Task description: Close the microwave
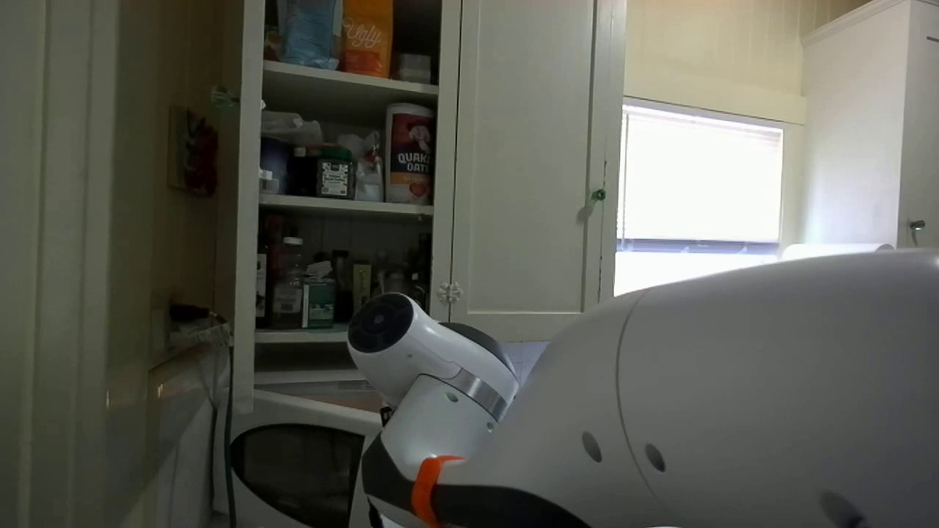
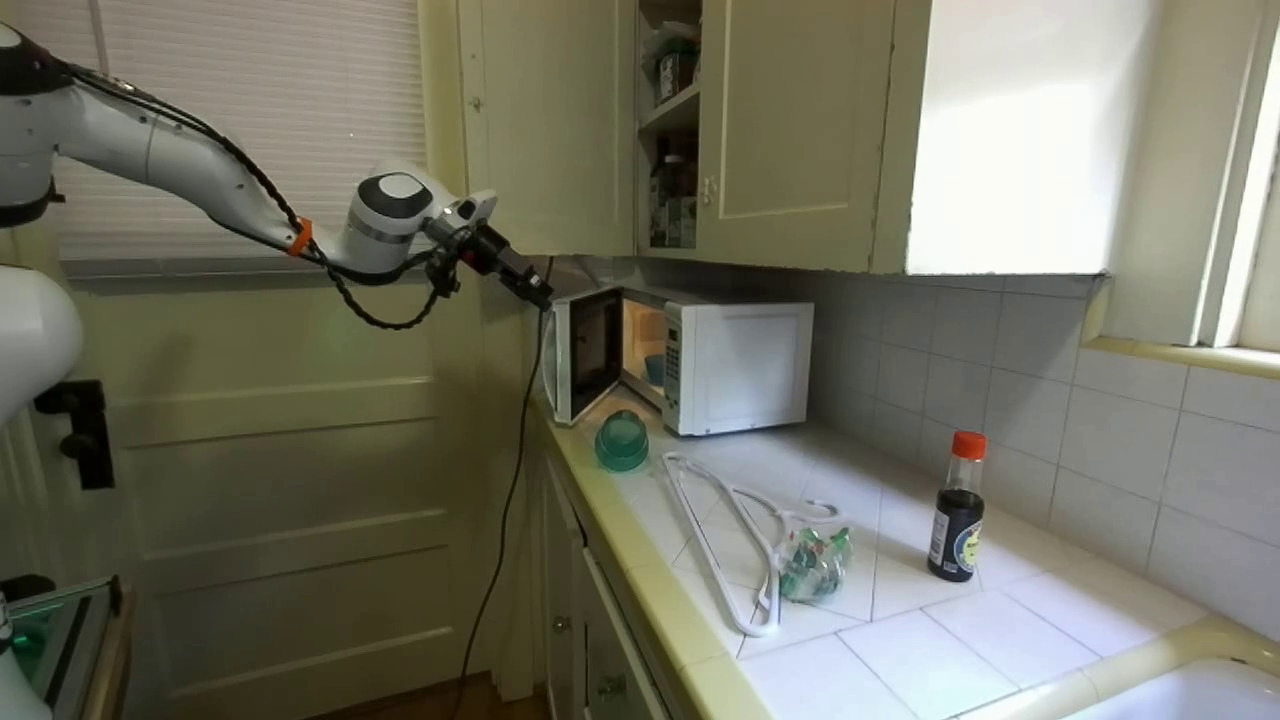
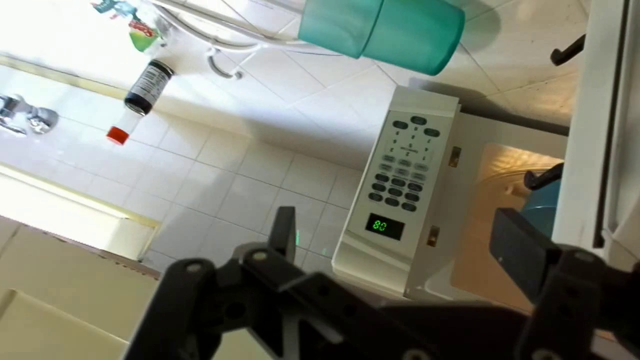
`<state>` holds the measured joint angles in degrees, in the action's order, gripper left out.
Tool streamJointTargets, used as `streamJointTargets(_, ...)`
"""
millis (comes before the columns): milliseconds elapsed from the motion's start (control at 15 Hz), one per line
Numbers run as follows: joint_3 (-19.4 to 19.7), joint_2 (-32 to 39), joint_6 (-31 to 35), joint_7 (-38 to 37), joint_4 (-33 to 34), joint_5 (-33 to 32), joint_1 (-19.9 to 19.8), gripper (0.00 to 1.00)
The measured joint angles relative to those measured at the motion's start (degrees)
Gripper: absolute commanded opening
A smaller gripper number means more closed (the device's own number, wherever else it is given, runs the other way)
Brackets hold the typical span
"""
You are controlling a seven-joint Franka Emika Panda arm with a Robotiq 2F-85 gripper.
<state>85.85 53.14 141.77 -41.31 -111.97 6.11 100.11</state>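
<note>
White-tiled counter (image 2: 920, 650) (yellow-edged), tiled wall (image 2: 1015, 370); microwave (image 2: 740, 370) standing open.

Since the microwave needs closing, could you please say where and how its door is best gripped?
Probably pinch the microwave door by its upright free edge, clear of the dark latch hooks, bringing the open gripper in from the counter's front edge: the door is swung out from the cavity, leaving that free edge exposed.
</note>
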Motion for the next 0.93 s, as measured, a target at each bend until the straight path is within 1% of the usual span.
streamJointTargets(200, 4.77, 0.49, -5.92, -5.46, -2.71, -1.31, 7.35, 1.0)
streamJointTargets(267, 6.04, 0.5, -6.37, -5.89, -3.69, -1.63, 9.96, 1.0)
streamJointTargets(333, 6.94, 0.46, -6.27, -5.89, -4.55, -1.89, 12.18, 1.0)
streamJointTargets(400, 7.38, 0.34, -4.63, -5.33, -5.36, -2.24, 13.88, 1.0)
streamJointTargets(467, 7.4, 0.21, -1.41, -4.3, -6.24, -2.65, 14.85, 1.0)
streamJointTargets(533, 7.26, 0.2, 2.33, -3.12, -7.08, -2.89, 15.18, 1.0)
streamJointTargets(600, 6.88, 0.06, 6.59, -1.71, -7.89, -2.9, 14.91, 1.0)
streamJointTargets(667, 6.48, -0.24, 9.51, -0.78, -8.53, -2.9, 14.41, 1.0)
streamJointTargets(800, 6.05, -0.85, 11.45, 0.19, -8.91, -2.9, 13.46, 1.0)
streamJointTargets(933, 5.17, -0.94, 11.64, 0.62, -7.88, -2.87, 12.38, 1.0)
